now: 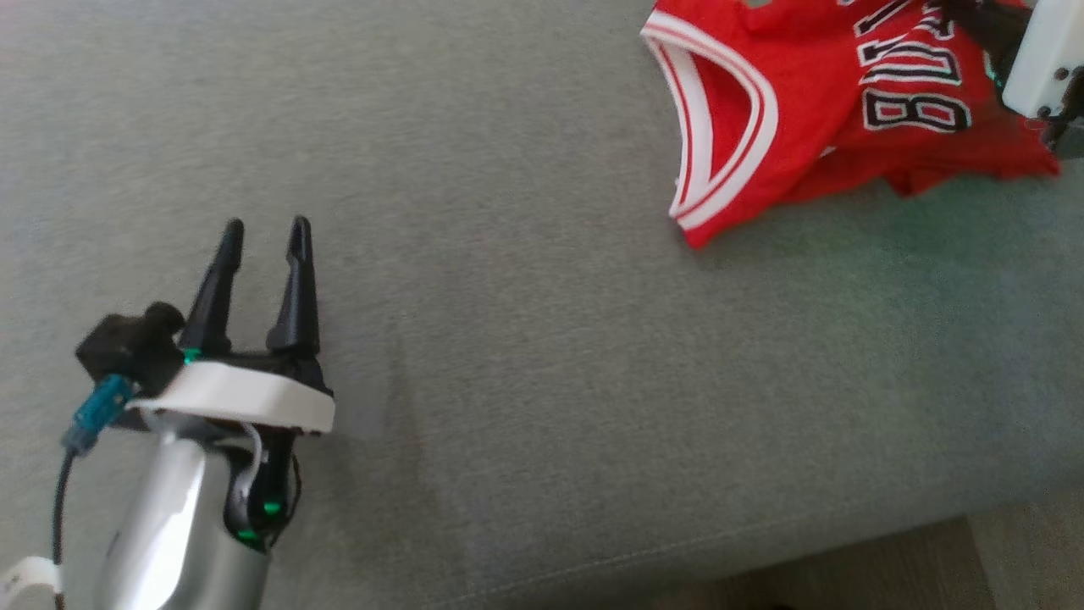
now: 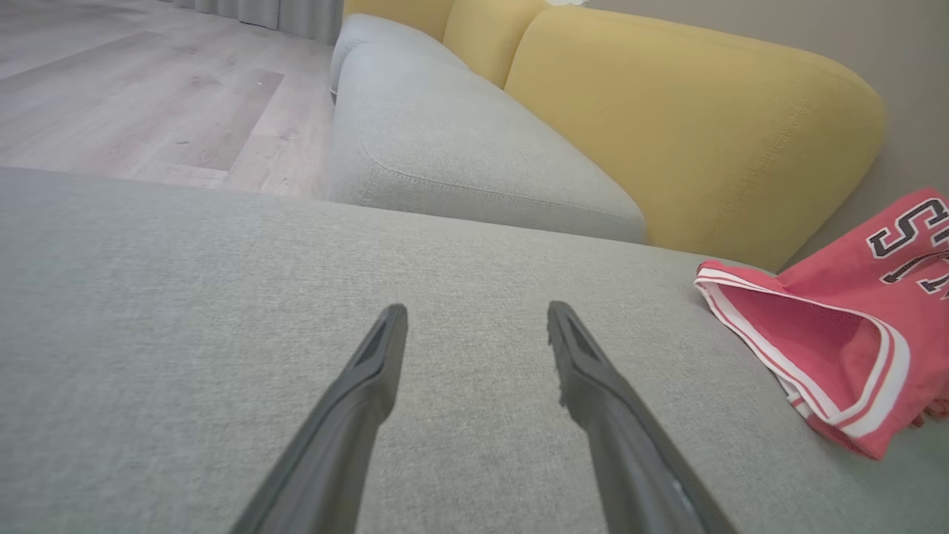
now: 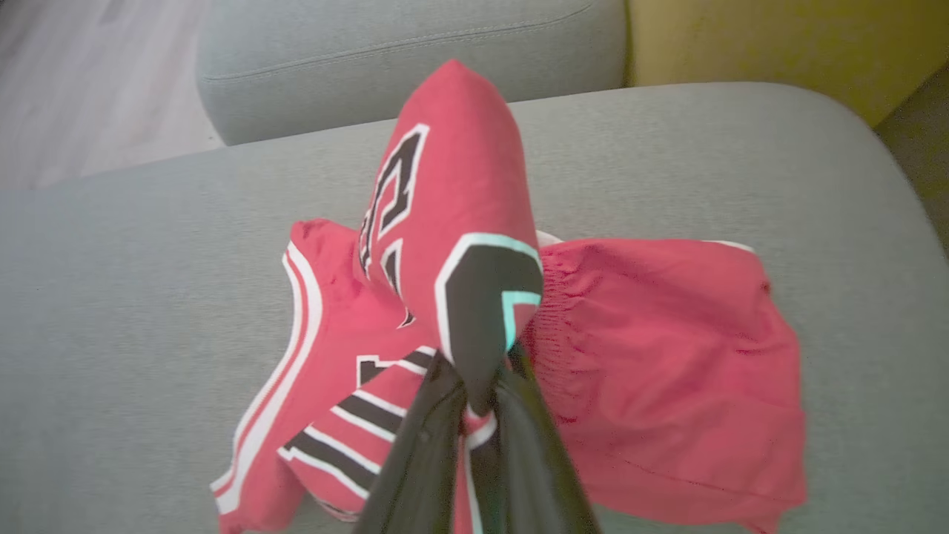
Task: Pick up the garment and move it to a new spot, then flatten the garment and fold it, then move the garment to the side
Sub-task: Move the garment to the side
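Note:
The garment (image 1: 804, 110) is a red basketball jersey with white trim and black lettering. It lies bunched at the far right of the grey sofa seat (image 1: 508, 339). My right gripper (image 1: 974, 17) is shut on a fold of the garment (image 3: 667, 356), and in the right wrist view a peak of cloth rises from between its fingers (image 3: 474, 404). My left gripper (image 1: 266, 224) hovers open over bare cushion at the lower left, well apart from the jersey. In the left wrist view the garment (image 2: 838, 334) sits to the right of my open left gripper (image 2: 478, 310).
Yellow back cushions (image 2: 667, 111) rise behind the seat. A second grey seat cushion (image 2: 460, 156) adjoins it. Wooden floor (image 2: 148, 89) lies beyond, and the seat's front edge (image 1: 847, 542) runs along the lower right of the head view.

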